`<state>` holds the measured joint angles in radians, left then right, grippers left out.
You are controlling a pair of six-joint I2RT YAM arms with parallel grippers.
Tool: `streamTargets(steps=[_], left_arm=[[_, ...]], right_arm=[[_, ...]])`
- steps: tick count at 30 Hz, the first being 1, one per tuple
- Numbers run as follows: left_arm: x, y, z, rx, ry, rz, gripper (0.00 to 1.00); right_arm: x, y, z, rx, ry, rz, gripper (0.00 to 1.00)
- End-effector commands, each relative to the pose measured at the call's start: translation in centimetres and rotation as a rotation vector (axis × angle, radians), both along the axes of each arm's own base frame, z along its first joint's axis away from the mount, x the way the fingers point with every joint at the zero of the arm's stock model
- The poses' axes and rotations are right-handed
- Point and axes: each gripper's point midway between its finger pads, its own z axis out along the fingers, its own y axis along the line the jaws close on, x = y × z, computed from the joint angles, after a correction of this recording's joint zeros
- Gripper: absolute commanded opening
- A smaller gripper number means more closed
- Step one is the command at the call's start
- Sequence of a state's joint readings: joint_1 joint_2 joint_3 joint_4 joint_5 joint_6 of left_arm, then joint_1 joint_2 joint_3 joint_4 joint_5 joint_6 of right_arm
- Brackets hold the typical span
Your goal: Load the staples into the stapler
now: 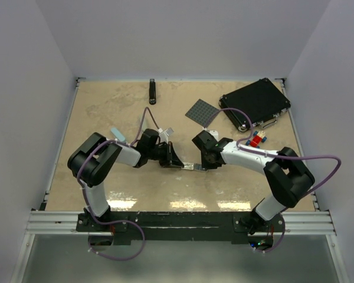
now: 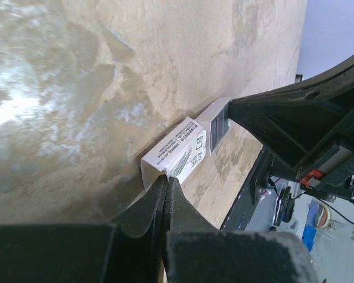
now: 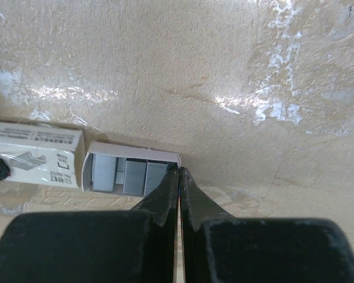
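Now left jaws clench the white box [image 2: 180, 147], right jaws its tray [image 3: 133, 152], long axis running jaws to jaws.

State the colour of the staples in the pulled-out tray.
Grey-blue staples in a white tray; right wrist view shows them best.

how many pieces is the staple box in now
2: the white sleeve pinched by the left gripper, and the staple tray pinched by the right gripper, lying end to end. None look hidden.
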<state>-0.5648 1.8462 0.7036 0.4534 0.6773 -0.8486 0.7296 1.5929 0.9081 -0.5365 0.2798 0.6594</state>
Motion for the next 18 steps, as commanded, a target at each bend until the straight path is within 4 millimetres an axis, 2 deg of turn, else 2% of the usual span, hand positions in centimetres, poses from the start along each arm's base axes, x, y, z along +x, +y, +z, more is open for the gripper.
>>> streamTargets(steps=[1,7,8,13,18], left_arm=[[1.3,1.5,0.6,0.007,-0.051,0.024,0.00],[2.4,2.7,0.3,0.055,-0.081,0.050,0.00],[2.6,2.6,0.5,0.052,-0.086,0.050,0.00],[3.6,2.0,0.5,0.045,-0.092,0.052,0.00],[4.9,0.9,1.1,0.027,-0.110,0.047,0.00]], right_arm=[[0.7,-0.7,0.4,-0.043,-0.013,-0.004,0.00],[0.7,-0.5,0.7,-0.038,-0.016,0.001,0.01],[0.9,-0.4,0.9,-0.033,-0.022,-0.001,0.07],[1.5,0.0,2.1,-0.017,-0.046,0.003,0.21],[1.7,0.2,3.1,-0.005,-0.062,0.002,0.30]])
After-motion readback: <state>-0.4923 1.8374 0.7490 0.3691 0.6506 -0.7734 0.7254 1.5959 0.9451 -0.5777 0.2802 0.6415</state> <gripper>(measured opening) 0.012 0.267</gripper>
